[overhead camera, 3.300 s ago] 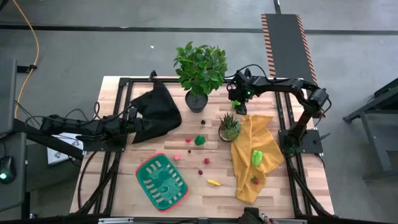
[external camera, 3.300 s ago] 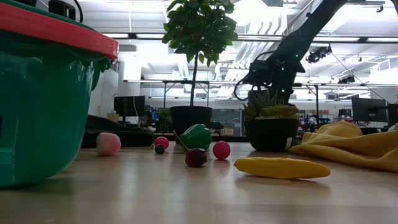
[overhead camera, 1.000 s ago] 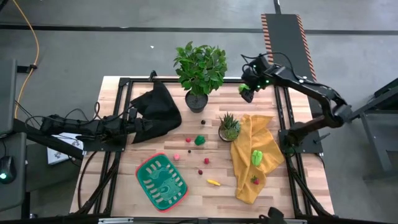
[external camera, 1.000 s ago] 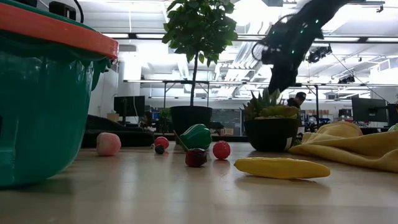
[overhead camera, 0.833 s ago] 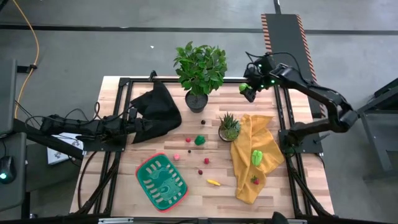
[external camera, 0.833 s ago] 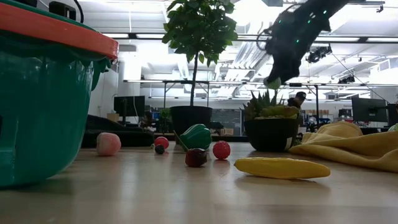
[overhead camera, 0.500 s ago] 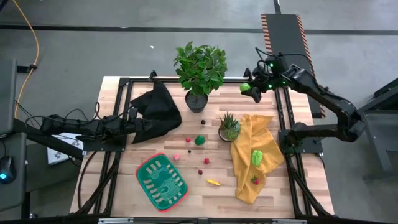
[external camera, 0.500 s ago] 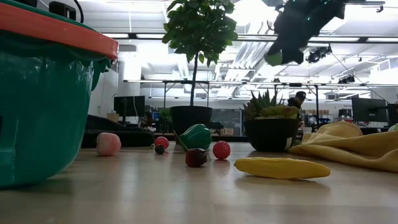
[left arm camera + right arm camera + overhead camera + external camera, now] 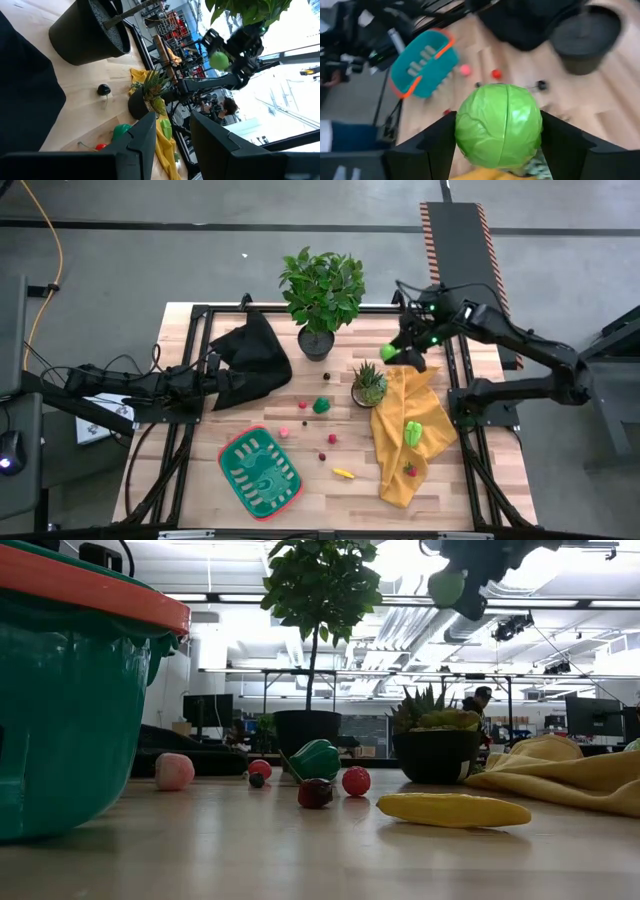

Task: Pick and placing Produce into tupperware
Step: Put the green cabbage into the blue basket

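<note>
On the wooden table, the green tupperware sits at 7 o'clock, empty. Toy produce lies scattered at centre. At 2 o'clock, the right gripper is clamped on a green cabbage, carried high for transfer. The left gripper, partly apart, waits at 9 o'clock. Workshop beyond.

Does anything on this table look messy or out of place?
Mildly. The yellow cloth lies crumpled on the table's right side with a green piece and a red piece of produce on it. A black cloth is bunched at the left. Nothing looks spilled or broken.
</note>
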`<state>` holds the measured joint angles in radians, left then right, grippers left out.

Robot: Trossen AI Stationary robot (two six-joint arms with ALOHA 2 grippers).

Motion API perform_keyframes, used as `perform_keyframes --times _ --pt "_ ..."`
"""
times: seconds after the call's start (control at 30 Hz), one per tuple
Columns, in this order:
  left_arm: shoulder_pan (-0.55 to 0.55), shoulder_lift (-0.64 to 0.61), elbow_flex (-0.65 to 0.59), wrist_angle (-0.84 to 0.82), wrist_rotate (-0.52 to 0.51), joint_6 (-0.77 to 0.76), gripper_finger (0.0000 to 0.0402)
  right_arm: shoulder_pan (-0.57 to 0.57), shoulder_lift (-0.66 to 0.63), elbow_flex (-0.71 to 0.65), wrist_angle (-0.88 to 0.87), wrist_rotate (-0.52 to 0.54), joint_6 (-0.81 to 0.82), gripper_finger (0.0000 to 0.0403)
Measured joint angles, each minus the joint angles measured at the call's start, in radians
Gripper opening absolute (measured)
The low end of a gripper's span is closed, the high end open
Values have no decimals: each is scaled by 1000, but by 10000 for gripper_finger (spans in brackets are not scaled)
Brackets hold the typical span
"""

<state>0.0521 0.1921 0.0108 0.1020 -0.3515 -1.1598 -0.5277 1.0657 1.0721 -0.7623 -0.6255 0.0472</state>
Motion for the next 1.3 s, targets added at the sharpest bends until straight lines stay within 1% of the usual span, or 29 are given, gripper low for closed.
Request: perform_keyframes --times 0.3,0.47,0.7,0.83,1.0,1.2,1.3 --pt "0 0 0 0 0 0 111 229 0 0 12 16 114 232" --pt "0 0 0 0 13 2 111 361 0 0 87 93 207 232" --pt "0 0 0 -1 70 3 111 539 29 0 292 230 418 232" --pt "0 0 0 -9 128 3 111 647 88 0 387 323 507 232" --pt "0 0 0 -28 185 3 111 756 198 0 532 413 582 232" --pt "0 0 0 -53 252 3 111 834 342 0 725 459 627 232" --pt "0 0 0 -52 279 2 111 854 405 0 800 461 636 232"
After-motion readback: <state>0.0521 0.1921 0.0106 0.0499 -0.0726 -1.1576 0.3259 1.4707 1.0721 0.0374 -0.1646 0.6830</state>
